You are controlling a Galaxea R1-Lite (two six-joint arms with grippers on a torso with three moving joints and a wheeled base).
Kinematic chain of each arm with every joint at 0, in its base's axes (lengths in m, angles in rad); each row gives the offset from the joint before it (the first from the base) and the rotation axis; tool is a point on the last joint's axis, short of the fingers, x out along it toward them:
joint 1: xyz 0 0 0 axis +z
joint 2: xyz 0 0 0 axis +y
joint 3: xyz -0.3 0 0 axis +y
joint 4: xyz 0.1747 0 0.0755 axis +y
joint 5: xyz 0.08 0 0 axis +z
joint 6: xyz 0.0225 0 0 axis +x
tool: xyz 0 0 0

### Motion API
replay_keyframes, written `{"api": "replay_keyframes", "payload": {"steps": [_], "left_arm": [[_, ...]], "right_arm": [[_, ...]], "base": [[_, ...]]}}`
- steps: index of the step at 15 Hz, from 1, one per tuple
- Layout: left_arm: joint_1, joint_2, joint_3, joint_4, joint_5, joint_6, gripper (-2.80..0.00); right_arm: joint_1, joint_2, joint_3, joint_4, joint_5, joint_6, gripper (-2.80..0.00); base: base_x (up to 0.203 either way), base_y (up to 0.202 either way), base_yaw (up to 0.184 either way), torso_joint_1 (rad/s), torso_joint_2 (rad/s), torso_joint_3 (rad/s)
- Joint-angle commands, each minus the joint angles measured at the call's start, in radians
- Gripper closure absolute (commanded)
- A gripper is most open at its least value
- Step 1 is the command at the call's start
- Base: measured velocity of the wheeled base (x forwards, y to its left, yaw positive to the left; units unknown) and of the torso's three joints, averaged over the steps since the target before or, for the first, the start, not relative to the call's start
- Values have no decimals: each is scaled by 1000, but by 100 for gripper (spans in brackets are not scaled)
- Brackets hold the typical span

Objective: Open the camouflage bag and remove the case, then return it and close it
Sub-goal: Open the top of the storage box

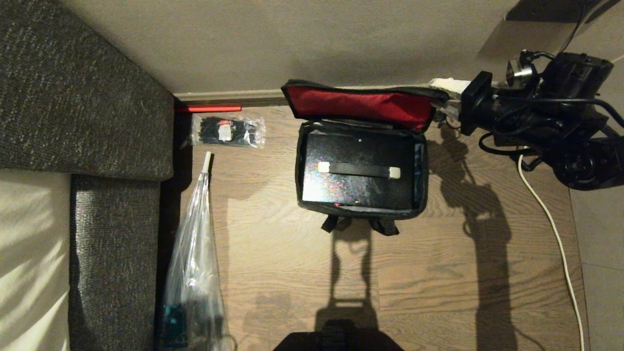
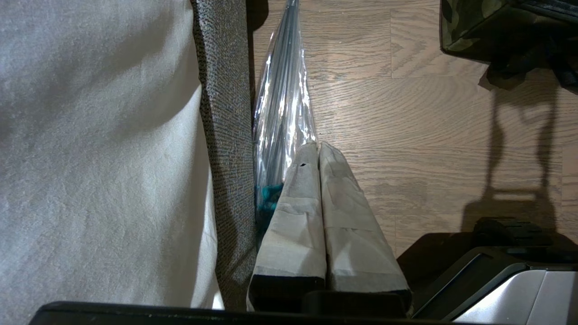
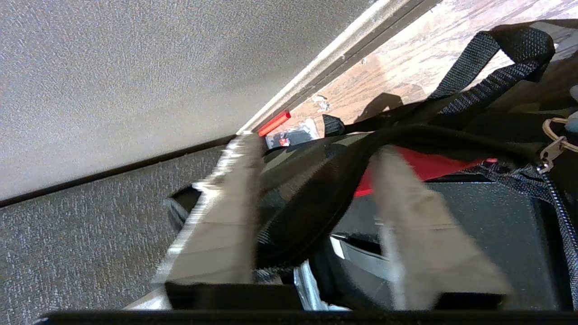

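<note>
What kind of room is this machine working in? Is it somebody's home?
Probably a home living room. There is a grey fabric sofa with a pale throw beside a wood-plank floor, a plain wall with a skirting board, and a folded clear umbrella lying by the sofa.

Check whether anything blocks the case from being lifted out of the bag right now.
Nothing visible does: the camouflage bag's red-lined lid is open, folded back, and the case lies exposed. The right gripper has its jaws apart astride the lid's edge.

Wood floor [image 1: 438, 273] carries: open camouflage bag [image 1: 360, 207] near wall; packet of black ties [image 1: 228, 130] and red stick [image 1: 208, 108] by skirting; clear-wrapped umbrella [image 1: 195, 263] along sofa [image 1: 83, 97]; white cable [image 1: 560, 243] at right.
</note>
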Motion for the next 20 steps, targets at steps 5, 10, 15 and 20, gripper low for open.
{"api": "replay_keyframes", "payload": {"steps": [5, 10, 15, 20], "left_arm": [[0, 0, 0, 0, 0, 1, 0], [0, 0, 0, 0, 0, 1, 0], [0, 0, 0, 0, 0, 0, 0], [0, 0, 0, 0, 0, 1, 0]], "right_arm": [[-11, 12, -11, -85, -16, 13, -280], [-21, 8, -30, -92, -19, 35, -280], [-21, -71, 41, -92, -18, 51, 0], [-21, -241, 275, -61, 81, 64, 0]], "base": [[0, 0, 0, 0, 0, 0], [0, 0, 0, 0, 0, 0], [0, 0, 0, 0, 0, 0], [0, 0, 0, 0, 0, 0]]}}
